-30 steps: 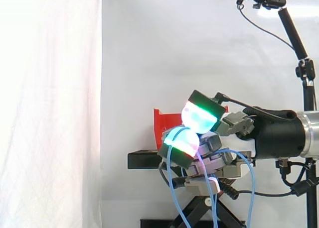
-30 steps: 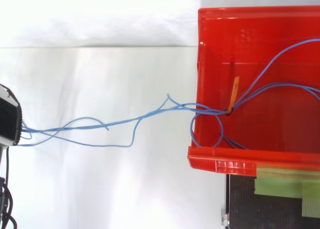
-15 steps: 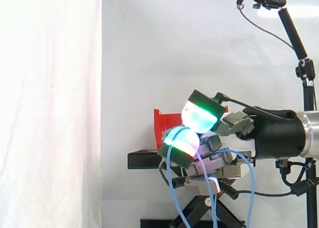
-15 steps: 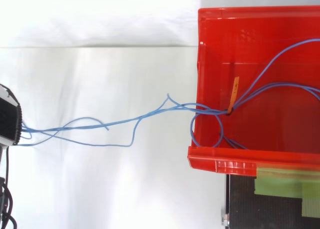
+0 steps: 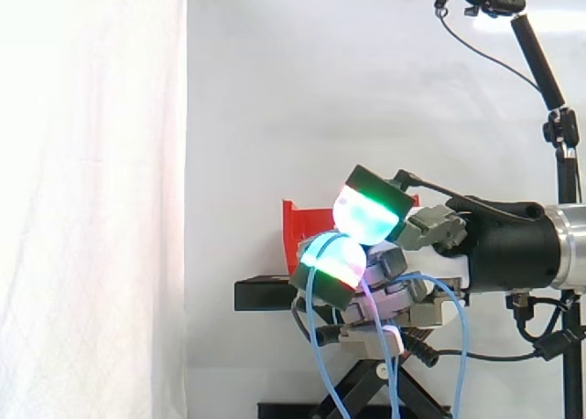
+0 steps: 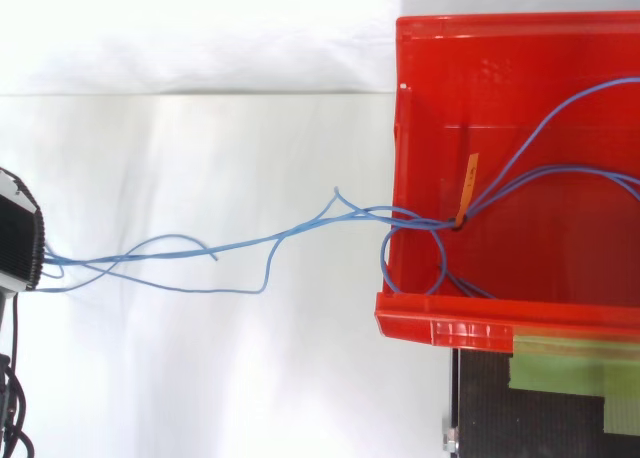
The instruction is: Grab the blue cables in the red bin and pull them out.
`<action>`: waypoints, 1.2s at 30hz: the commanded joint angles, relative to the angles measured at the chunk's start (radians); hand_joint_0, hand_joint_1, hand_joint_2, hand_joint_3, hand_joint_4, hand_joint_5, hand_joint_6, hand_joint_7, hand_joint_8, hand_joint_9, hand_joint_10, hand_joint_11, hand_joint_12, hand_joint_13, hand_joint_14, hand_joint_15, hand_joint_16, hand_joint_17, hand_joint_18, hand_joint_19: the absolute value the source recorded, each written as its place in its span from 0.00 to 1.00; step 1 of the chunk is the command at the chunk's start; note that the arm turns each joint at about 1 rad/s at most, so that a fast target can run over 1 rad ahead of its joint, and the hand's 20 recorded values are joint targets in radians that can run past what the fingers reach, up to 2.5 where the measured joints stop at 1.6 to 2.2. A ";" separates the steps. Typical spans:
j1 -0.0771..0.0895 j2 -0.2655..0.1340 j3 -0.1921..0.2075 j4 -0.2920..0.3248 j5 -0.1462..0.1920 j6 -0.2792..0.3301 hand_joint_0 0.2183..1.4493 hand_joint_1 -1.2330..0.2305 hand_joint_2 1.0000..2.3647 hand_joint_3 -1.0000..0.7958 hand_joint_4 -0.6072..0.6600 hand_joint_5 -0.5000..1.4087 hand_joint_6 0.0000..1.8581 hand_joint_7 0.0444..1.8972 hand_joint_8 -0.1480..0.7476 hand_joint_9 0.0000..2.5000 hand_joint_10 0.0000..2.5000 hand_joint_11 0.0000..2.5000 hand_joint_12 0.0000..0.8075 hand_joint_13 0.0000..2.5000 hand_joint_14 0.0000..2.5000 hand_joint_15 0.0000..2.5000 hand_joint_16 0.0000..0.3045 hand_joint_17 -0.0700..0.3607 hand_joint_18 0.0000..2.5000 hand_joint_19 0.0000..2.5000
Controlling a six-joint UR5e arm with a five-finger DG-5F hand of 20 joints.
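Note:
Thin blue cables [image 6: 240,246] stretch from the left edge of the top view across the white surface and over the wall of the red bin [image 6: 420,98], where an orange tie [image 6: 466,190] bundles them. More loops lie inside the bin. In the side view the hand [image 5: 385,273] is in front of the bin [image 5: 295,227], its fingers curled round the blue cables [image 5: 320,364], which hang down in loops below the glowing pads [image 5: 334,259].
A black stand [image 5: 265,294] carries the bin. Green tape [image 6: 560,373] lies on the black platform at the lower right of the top view. A camera on a black pole [image 5: 549,80] rises at the right. A white curtain hangs behind.

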 commanded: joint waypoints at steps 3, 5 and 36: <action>0.001 0.000 0.000 0.000 0.000 0.001 0.58 0.18 0.01 0.26 0.47 0.67 0.48 0.32 0.44 0.36 0.92 0.56 0.40 0.46 0.63 0.53 0.14 0.38 0.41 0.49; 0.000 0.000 0.000 0.000 0.000 -0.001 0.58 0.18 0.01 0.26 0.47 0.67 0.48 0.32 0.44 0.36 0.92 0.55 0.40 0.46 0.63 0.53 0.14 0.39 0.41 0.49; 0.000 0.000 0.000 0.000 0.000 -0.001 0.57 0.18 0.01 0.26 0.47 0.67 0.48 0.32 0.44 0.36 0.92 0.57 0.40 0.46 0.62 0.54 0.14 0.38 0.41 0.49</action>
